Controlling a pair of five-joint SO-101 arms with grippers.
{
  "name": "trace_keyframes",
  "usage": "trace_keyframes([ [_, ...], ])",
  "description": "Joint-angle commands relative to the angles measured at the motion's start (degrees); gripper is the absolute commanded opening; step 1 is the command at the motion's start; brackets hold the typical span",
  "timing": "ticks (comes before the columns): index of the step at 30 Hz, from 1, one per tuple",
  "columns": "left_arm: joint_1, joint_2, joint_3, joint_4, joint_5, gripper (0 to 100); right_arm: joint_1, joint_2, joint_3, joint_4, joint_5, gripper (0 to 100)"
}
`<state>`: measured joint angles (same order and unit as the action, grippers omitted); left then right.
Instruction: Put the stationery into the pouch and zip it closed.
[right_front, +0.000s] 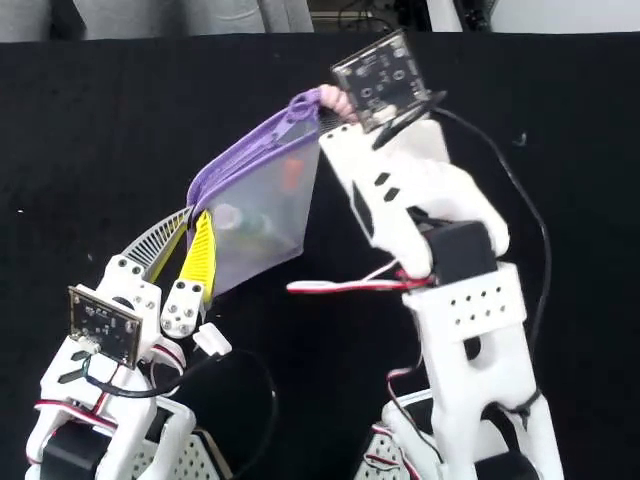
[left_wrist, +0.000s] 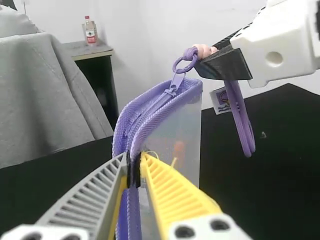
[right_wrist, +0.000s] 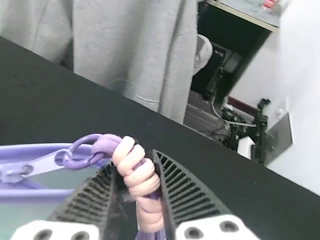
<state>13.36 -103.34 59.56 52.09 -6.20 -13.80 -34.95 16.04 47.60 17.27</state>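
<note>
Two tools hold the pouch (right_front: 262, 205) aloft over the black worktop (right_front: 100, 120).
Left tool (left_wrist: 134, 159) clenched on its zipper edge; right tool (right_wrist: 134, 160) clenched on the pink cord (right_wrist: 131, 172) by the zipper pull (right_wrist: 30, 167); stationery (right_front: 245, 220) inside.

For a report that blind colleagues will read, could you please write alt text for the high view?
A translucent pouch with a purple zipper is held stretched between two robot arms over a black table. The left hand clamps its lower end, and the right hand grips a pink charm attached at the upper end.
</note>
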Motion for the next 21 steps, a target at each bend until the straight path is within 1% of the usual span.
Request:
trace_keyframes([
  [1,-0.22,-0.97,-2.86,0.26,-0.26,3,5.36,2.95,-6.11,-2.20,0.35,1.1],
  [4,-0.22,-0.97,-2.86,0.26,-0.26,3,5.80,5.23,-7.34,-2.02,0.35,1.1],
  [9,-0.22,-1.05,-2.86,0.35,-0.26,3,5.89,4.97,-7.60,-1.41,0.35,1.1],
  [16,-0.31,-1.05,-2.95,2.73,-0.26,3,10.99,5.85,-9.19,-1.32,0.44,1.1],
  [21,-4.35,-1.05,-2.95,2.37,0.26,3,13.01,8.40,-10.59,-1.23,0.44,1.1],
])
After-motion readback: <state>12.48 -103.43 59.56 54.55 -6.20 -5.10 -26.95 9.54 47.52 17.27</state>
